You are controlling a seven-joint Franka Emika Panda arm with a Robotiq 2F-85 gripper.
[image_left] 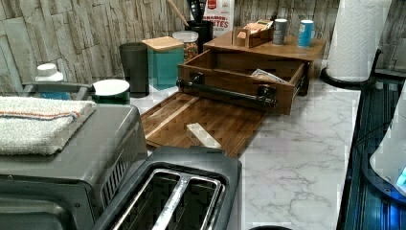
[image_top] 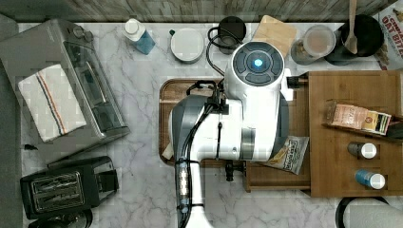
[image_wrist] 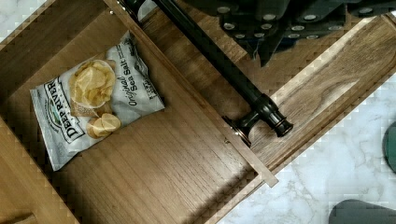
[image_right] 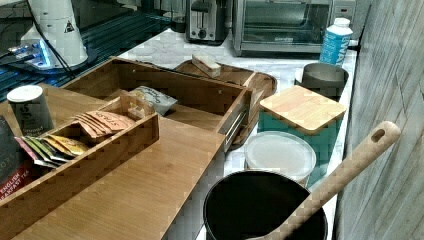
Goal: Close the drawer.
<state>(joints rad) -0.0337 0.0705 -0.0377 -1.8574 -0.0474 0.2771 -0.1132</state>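
Observation:
The light-brown drawer (image_top: 275,178) stands pulled well out of its wooden box (image_top: 351,85), over a darker serving tray (image_top: 166,109). Its long black bar handle (image_left: 225,93) runs across the front (image_left: 225,79). A bag of sea-salt chips (image_wrist: 93,98) lies on the drawer floor (image_wrist: 177,154). In the wrist view my gripper (image_wrist: 268,53) hangs shut and holding nothing high above the handle (image_wrist: 224,65), on the tray side of the drawer front. In the top view my white arm (image_top: 252,109) covers the drawer's middle and hides the gripper.
The box top carries a tea-bag holder (image_top: 359,118) and two small tins (image_top: 368,150). A toaster oven (image_top: 62,85) and a toaster (image_top: 62,190) sit at the top view's left. Jars and canisters (image_left: 165,60) line the wall. A paper towel roll (image_left: 356,38) stands beside the box.

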